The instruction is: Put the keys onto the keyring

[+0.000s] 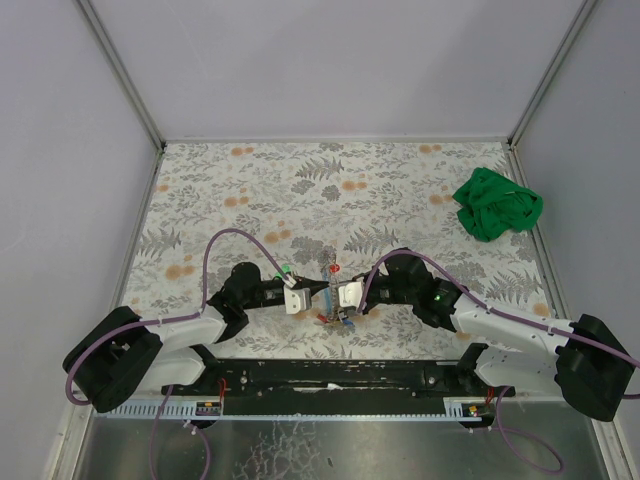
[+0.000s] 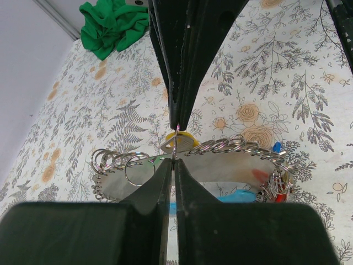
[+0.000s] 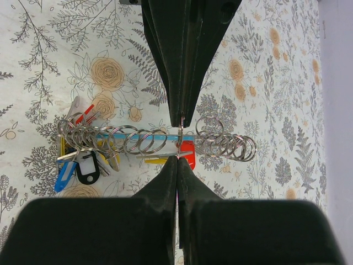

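A thin steel keyring (image 2: 176, 142) stands edge-on between my two grippers above a shiny rack (image 2: 220, 171) that carries several more rings. My left gripper (image 2: 174, 160) is shut on the ring's near edge. My right gripper (image 2: 177, 118) is shut on it from the opposite side. A yellow key head (image 2: 186, 138) sits just behind the ring. In the right wrist view the right gripper (image 3: 177, 157) pinches the ring (image 3: 181, 135), and a silver blade (image 3: 157, 155) lies beside a red tag (image 3: 189, 161). From above, both grippers (image 1: 328, 296) meet at the table's near centre. I cannot pick out the green key.
A bunch of rings, keys and tags (image 3: 83, 157), with a black tag (image 3: 87, 168) and a blue one, hangs at the rack's end. A crumpled green cloth (image 1: 497, 205) lies at the far right. White walls enclose the flowered table (image 1: 330, 190).
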Robot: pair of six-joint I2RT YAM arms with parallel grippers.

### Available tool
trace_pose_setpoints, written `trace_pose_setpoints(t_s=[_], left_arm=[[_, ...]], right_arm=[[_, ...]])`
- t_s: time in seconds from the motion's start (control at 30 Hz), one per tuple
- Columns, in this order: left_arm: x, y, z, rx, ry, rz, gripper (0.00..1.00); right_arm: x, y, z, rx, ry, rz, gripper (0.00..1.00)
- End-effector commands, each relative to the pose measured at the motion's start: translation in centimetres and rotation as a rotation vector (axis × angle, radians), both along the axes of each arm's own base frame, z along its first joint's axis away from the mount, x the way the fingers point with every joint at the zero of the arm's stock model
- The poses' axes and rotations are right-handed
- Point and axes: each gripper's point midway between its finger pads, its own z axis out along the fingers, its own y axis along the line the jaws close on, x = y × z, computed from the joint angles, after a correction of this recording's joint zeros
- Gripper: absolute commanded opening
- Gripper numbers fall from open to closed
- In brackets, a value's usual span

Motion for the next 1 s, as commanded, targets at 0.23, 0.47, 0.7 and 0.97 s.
trace_pose_setpoints(t_s=[0.23, 0.47, 0.7, 0.97], left_arm=[[0.37, -0.69, 1.62, -0.024, -0.046, -0.012, 0.00], [0.22, -0.79, 1.72, -0.027, -0.045, -0.022, 0.00], [0.20, -0.86, 1.68, -0.024, -0.041, -0.026, 0.00], [0.10, -0.90, 1.63, -0.023, -0.040, -0.031, 0.00]], right_arm=[[0.08, 1.61, 3.78, 0.102, -0.067, 0.032, 0.00], [0.06, 1.86, 4.06, 0.117, -0.061, 0.035, 0.00], [-0.04, 1.88, 4.31, 0.128, -0.069, 0.039, 0.00], [-0.25, 2.10, 4.56, 0.143, -0.067, 0.052, 0.00]])
